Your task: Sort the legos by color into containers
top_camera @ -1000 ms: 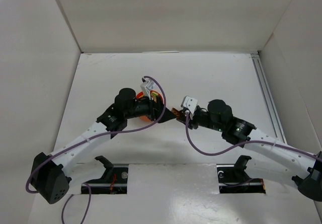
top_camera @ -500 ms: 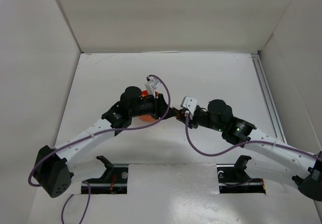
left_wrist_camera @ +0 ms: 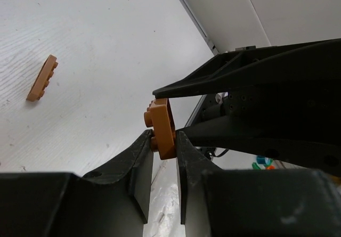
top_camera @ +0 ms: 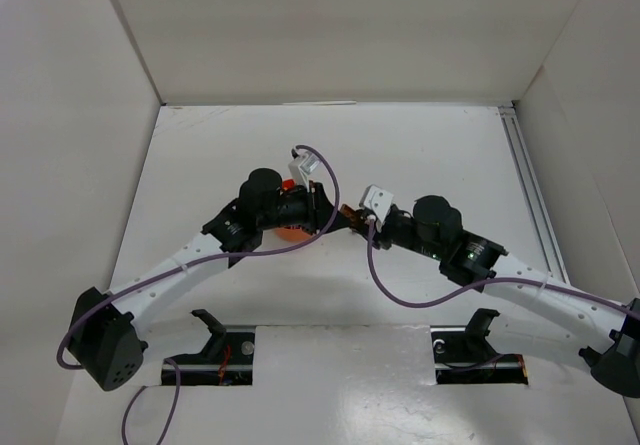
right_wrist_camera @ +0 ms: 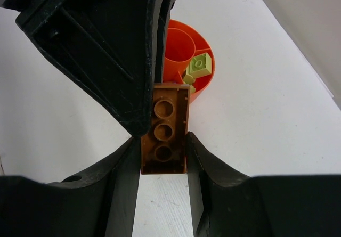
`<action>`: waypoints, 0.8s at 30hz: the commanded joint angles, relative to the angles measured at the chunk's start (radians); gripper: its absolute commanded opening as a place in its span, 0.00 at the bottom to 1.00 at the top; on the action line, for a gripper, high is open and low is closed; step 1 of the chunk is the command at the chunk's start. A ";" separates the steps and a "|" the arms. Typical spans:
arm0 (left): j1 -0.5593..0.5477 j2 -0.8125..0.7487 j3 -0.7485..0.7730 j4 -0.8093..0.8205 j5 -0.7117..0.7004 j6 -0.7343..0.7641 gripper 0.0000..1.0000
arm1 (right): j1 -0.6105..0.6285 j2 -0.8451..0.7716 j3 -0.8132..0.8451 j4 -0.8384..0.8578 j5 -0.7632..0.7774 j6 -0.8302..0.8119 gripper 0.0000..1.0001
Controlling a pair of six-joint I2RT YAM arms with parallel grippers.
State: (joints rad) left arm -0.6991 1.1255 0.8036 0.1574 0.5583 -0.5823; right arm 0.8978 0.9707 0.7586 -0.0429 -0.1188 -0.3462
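Left jaws and right jaws both clamp 1 brown brick point(right_wrist_camera: 163, 128), 3 studs showing in a row.

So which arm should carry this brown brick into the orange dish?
Probably left: the left fingers grip the brown brick, and the orange dish lies on that side. The left arm hangs over it, pointing away.
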 commanded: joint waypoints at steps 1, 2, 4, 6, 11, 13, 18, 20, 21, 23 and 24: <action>-0.005 -0.039 0.063 0.028 -0.044 0.024 0.00 | 0.009 -0.009 0.041 0.071 -0.008 0.006 0.23; -0.005 -0.039 0.063 0.028 -0.055 0.024 0.00 | 0.009 -0.009 0.041 0.071 -0.008 0.006 0.28; -0.005 -0.049 0.083 0.010 -0.075 0.024 0.00 | 0.009 -0.018 0.041 0.071 -0.008 0.006 0.36; -0.005 -0.049 0.083 0.010 -0.110 0.033 0.00 | 0.009 -0.018 0.041 0.071 -0.019 0.006 0.47; -0.005 -0.070 0.123 -0.095 -0.262 0.047 0.00 | 0.009 0.014 0.059 0.049 -0.001 0.024 0.68; -0.005 -0.070 0.143 -0.140 -0.359 0.065 0.00 | 0.009 0.026 0.071 0.034 0.045 0.024 0.76; -0.005 -0.092 0.180 -0.284 -0.620 0.075 0.00 | 0.009 0.059 0.116 -0.020 0.175 0.055 0.91; -0.005 -0.092 0.190 -0.344 -0.730 0.061 0.00 | 0.009 0.069 0.116 -0.050 0.240 0.079 0.93; -0.005 -0.083 0.190 -0.402 -0.783 0.040 0.00 | 0.009 0.069 0.125 -0.063 0.260 0.079 0.93; 0.026 -0.082 0.190 -0.435 -0.845 0.039 0.00 | 0.009 0.069 0.125 -0.095 0.318 0.092 0.94; 0.038 -0.082 0.190 -0.435 -0.845 0.039 0.00 | 0.009 0.069 0.125 -0.106 0.333 0.104 0.94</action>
State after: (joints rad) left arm -0.6888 1.0611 0.9558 -0.1898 -0.1223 -0.5343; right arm 0.8982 1.0424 0.8364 -0.1059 0.0975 -0.2840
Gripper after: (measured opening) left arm 0.167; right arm 0.939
